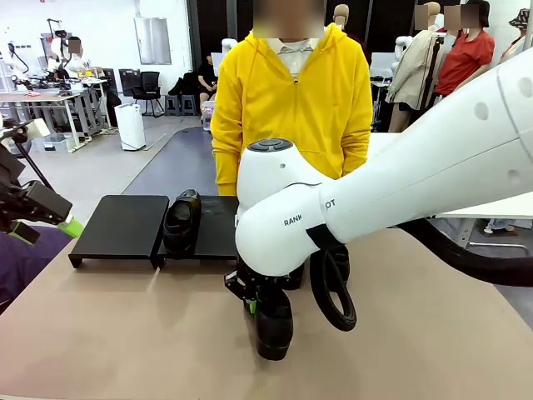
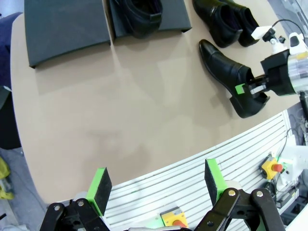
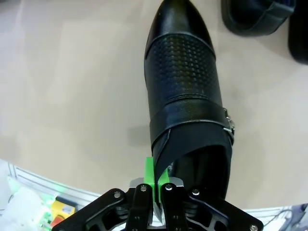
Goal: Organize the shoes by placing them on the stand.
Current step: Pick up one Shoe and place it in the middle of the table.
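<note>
The stand (image 1: pixel 123 223) is a low black platform in two sections at the far side of the table, also seen in the left wrist view (image 2: pixel 62 26). One black shoe (image 1: pixel 181 220) sits on it where the sections meet. My right gripper (image 3: pixel 155 179) is shut on the side wall of another shoe (image 3: pixel 185 86) by its opening; from the front that shoe (image 1: pixel 273 329) is low over the table near the front edge. Whether it touches the table is unclear. Two more shoes (image 2: pixel 226 19) lie side by side on the table right of the stand. My left gripper (image 2: pixel 156 185) hangs open with nothing in it at the table's left edge (image 1: pixel 48 230).
A person in a yellow hoodie (image 1: pixel 291 100) stands at the far side behind the stand. The right arm's white body (image 1: pixel 375 200) crosses the middle of the table. A slatted white panel (image 2: pixel 192 178) borders the table's near edge.
</note>
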Robot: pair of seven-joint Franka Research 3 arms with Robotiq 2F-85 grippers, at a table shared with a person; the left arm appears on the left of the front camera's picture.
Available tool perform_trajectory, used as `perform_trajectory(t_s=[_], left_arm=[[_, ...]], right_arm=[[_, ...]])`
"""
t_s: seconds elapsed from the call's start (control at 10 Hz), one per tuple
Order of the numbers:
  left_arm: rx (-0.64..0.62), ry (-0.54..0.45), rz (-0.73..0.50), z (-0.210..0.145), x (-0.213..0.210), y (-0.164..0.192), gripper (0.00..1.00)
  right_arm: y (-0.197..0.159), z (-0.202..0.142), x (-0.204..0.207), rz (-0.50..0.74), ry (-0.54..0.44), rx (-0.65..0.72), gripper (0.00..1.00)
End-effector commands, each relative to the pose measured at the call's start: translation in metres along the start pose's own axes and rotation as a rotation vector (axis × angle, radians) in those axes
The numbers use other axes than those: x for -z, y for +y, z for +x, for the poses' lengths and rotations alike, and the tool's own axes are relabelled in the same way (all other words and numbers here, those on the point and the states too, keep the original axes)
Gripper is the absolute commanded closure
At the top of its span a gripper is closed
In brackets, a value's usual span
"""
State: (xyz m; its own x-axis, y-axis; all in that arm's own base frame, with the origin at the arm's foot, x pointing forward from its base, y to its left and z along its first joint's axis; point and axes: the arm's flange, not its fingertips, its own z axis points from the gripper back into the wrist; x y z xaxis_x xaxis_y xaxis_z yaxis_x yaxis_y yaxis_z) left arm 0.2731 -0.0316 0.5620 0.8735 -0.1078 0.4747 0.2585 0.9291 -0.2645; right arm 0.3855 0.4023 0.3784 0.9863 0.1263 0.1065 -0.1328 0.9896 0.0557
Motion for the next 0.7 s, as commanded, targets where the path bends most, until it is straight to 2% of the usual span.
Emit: perform_trajectory(t_s=[0.0,0.1,0.2,0.3,0.4,0.6], left_arm=[[-0.002,-0.002,-0.017,0.0001,-0.0008,0.0009,0.0],[-0.002,-0.002,-0.017,0.0001,-0.0008,0.0009,0.0],[-0.002,-0.002,-0.017,0.0001,-0.0008,0.0009,0.0],[-0.002,-0.002,-0.017,0.0001,-0.0008,0.0009,0.0],[-0.002,-0.002,-0.017,0.0001,-0.0008,0.0009,0.0],[-0.002,-0.002,-0.017,0.0001,-0.0008,0.0009,0.0]], right_arm=[[0.0175,0.0127,0.0065,-0.022,-0.012,0.014,1.0],[0.0181,0.0134,0.007,-0.011,-0.004,0.004,1.0],[0.0184,0.0129,0.0065,0.008,0.006,-0.007,0.7],[0.0184,0.0117,0.0066,0.033,0.017,-0.023,0.11],[0.0177,0.011,0.0052,0.068,0.044,-0.031,0.0],[0.0096,0.0097,-0.0012,0.077,0.077,-0.025,0.0]])
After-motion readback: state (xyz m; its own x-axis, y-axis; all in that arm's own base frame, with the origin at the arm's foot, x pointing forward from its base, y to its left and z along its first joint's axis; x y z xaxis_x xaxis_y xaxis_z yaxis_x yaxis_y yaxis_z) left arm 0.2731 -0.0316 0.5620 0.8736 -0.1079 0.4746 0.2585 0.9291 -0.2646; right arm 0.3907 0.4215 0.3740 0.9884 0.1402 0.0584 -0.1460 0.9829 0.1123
